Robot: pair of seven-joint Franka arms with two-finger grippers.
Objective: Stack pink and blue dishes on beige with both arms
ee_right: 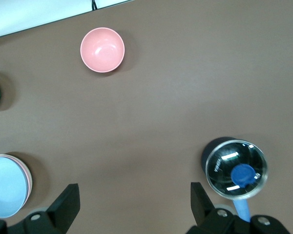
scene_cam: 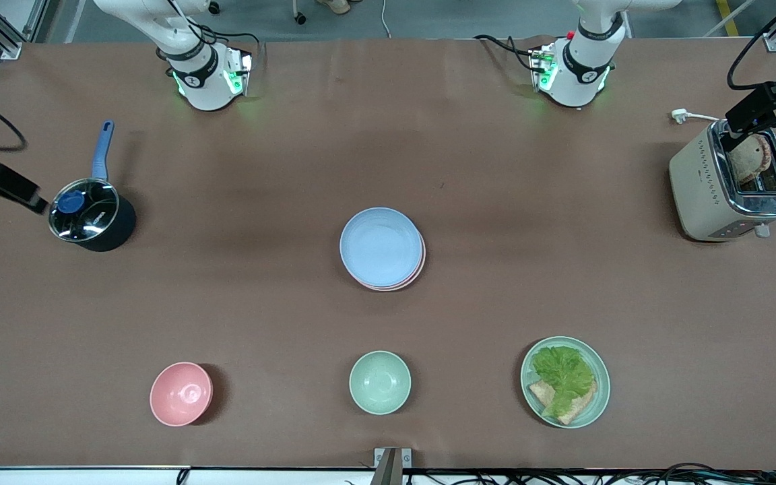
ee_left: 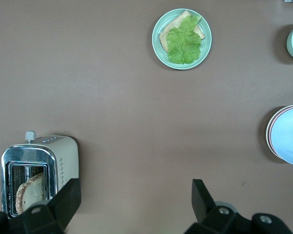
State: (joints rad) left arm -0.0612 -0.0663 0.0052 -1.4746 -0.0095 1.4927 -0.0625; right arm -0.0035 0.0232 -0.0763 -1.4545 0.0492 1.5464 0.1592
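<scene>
A pastel blue plate (scene_cam: pixel 381 246) lies on a pink plate (scene_cam: pixel 407 283) at the middle of the table, and only the pink rim peeks out. The beige plate is hidden. The stack also sits at the edge of both wrist views, as the blue plate (ee_left: pixel 289 135) and the blue plate (ee_right: pixel 7 186). My left gripper (ee_left: pixel 134 202) hangs open and empty, high above the table beside the toaster (ee_left: pixel 39 170). High near the pot (ee_right: pixel 237 168), my right gripper (ee_right: pixel 133 204) is open with nothing in it. Both grippers, left gripper (scene_cam: pixel 762 108) and right gripper (scene_cam: pixel 7 188), are well away from the stack.
Along the front edge stand a pink bowl (scene_cam: pixel 181 393), a mint bowl (scene_cam: pixel 380 382) and a mint plate (scene_cam: pixel 596 407) with lettuce and bread. A lidded dark pot (scene_cam: pixel 90 214) is at the right arm's end. The toaster (scene_cam: pixel 725 182) holding bread is at the left arm's end.
</scene>
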